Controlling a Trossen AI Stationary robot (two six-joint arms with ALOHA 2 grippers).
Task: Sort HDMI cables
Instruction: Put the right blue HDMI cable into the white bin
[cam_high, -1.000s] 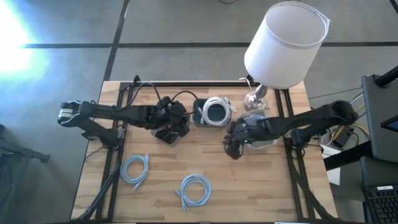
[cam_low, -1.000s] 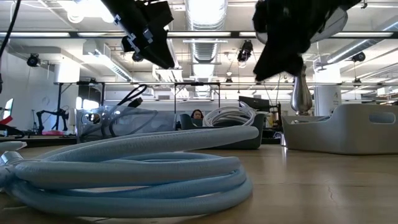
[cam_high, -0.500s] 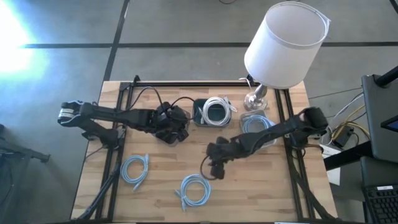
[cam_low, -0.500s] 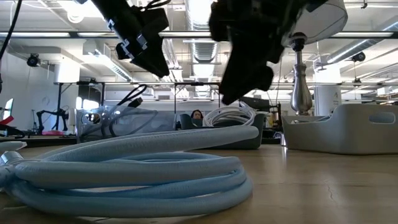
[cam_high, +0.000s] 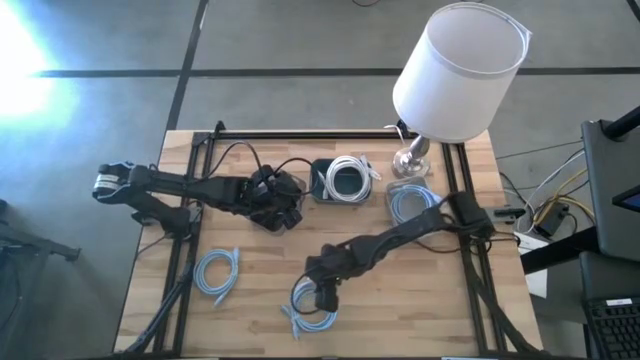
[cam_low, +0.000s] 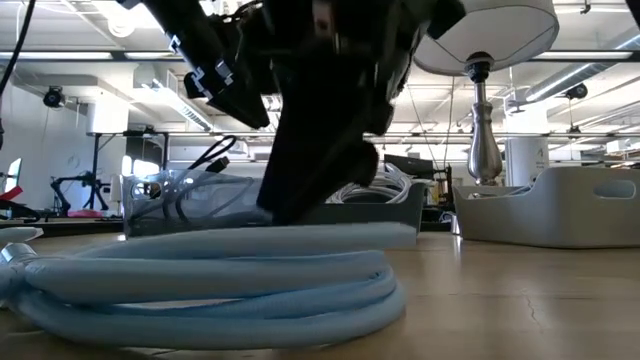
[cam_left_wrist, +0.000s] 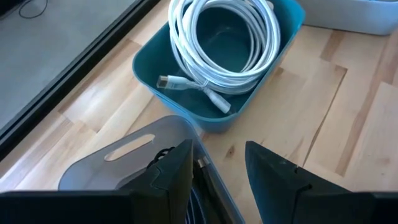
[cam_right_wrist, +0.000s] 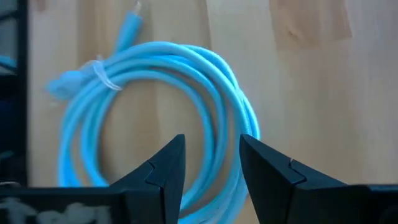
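Observation:
My right gripper (cam_high: 322, 292) (cam_right_wrist: 211, 158) is open and low over a light-blue HDMI cable coil (cam_high: 313, 308) (cam_right_wrist: 155, 118) that lies flat on the table near its near edge. Its fingers stand on either side of the coil's strands. A second light-blue coil (cam_high: 215, 272) lies to the left. A white coil (cam_high: 348, 178) (cam_left_wrist: 224, 37) sits in a teal bin (cam_left_wrist: 149, 68). Another light-blue coil (cam_high: 410, 200) sits in a pale bin (cam_low: 560, 205). My left gripper (cam_high: 283, 208) (cam_left_wrist: 217, 165) hangs open over a clear bin (cam_low: 180, 195) that holds thin black cables. My right gripper comes at the light-blue coil from above, pointing down, with its open fingers (cam_right_wrist: 165, 168) astride the bundled strands (cam_right_wrist: 214, 118) on one side of the ring. In the low view its dark body rests on the coil's top loop (cam_low: 340, 235), which lies flat on the table.
A lamp with a white shade (cam_high: 455, 70) stands at the far right behind the pale bin. Black frame rails (cam_high: 180, 260) run along both table sides. Bare wood lies between the two loose coils and toward the near right corner.
My right gripper has swept from the pale bin toward the table's left and near edge and come down onto the light-blue coil. The coil's top loop, raised before, now lies pressed flat.

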